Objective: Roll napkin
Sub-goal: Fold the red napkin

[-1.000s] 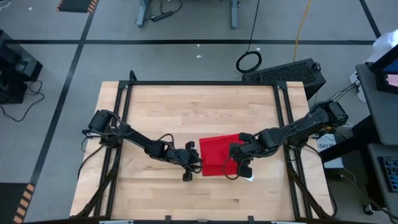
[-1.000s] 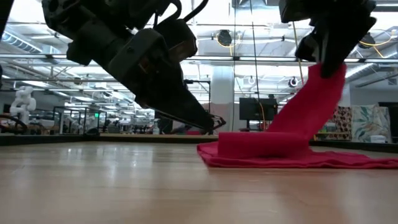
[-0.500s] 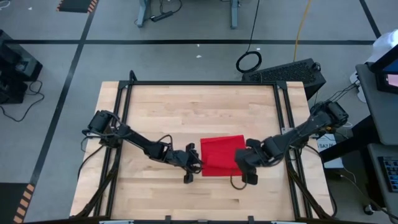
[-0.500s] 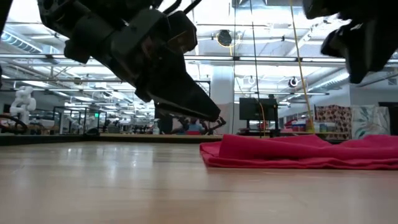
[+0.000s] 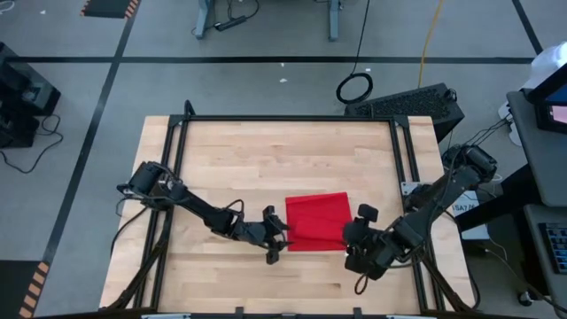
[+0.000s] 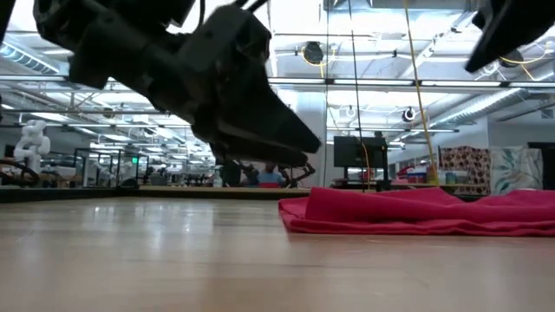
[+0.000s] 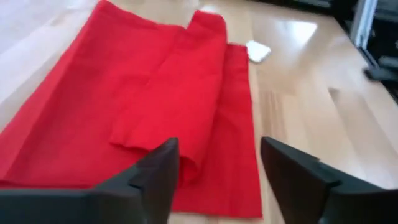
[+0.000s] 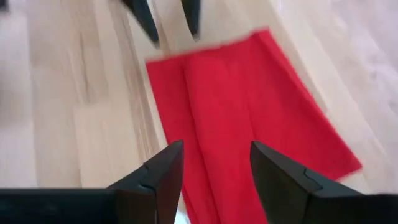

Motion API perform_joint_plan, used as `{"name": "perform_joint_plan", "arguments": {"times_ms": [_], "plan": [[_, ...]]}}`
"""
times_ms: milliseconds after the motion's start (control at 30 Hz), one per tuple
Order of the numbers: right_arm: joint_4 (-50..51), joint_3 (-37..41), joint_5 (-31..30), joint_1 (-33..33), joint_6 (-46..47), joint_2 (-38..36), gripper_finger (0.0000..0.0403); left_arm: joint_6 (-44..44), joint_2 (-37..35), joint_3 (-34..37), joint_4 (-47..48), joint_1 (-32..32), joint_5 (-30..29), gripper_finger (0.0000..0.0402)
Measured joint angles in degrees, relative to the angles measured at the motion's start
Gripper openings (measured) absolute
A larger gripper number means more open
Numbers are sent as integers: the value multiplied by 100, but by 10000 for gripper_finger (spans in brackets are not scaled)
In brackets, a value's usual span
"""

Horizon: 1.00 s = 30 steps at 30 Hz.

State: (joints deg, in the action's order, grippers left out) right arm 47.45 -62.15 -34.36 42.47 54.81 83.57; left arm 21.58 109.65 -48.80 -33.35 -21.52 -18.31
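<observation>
The red napkin [image 5: 317, 221] lies flat on the wooden table, right of centre. A folded-over strip [image 7: 180, 93] rests along its middle, and its white tag [image 7: 258, 51] shows at one edge. My left gripper [image 5: 276, 237] stands open at the napkin's left edge, low over the table. In its wrist view its fingers [image 7: 163, 177] stand over the napkin's near border, and I see no touch. My right gripper [image 5: 350, 248] is open, raised off the napkin's near right corner. It looks down on the napkin [image 8: 249, 118] past its own fingers.
Black frame rails [image 5: 403, 168] run along the table's left, right and far sides. Bare wood [image 5: 283, 159] stretches beyond the napkin toward the far edge. In the low view the napkin [image 6: 416, 212] is a low heap right of the left gripper [image 6: 260, 130].
My right gripper has let go of the napkin part that it held up, and has drawn back toward the table's near right. That part has fallen onto the rest and now lies as a fold. My left gripper has risen slightly and opened wider.
</observation>
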Motion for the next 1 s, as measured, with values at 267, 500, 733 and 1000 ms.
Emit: {"name": "perform_joint_plan", "arguments": {"times_ms": [267, 500, 733, 1000], "plan": [[-478, 1, -659, 154, -24, 0, 168, 502, 442, -2, -278, 180, -78, 255], [-624, 2, -947, 151, -293, 2, 168, 508, 799, -122, -546, 371, 416, 214], [-758, 103, -1300, 151, -348, 68, 169, 120, 916, -270, -494, 542, 523, 89], [-1448, 882, -1182, 99, -236, 505, 169, -1093, 1, -275, -256, 594, 471, 14]]}}
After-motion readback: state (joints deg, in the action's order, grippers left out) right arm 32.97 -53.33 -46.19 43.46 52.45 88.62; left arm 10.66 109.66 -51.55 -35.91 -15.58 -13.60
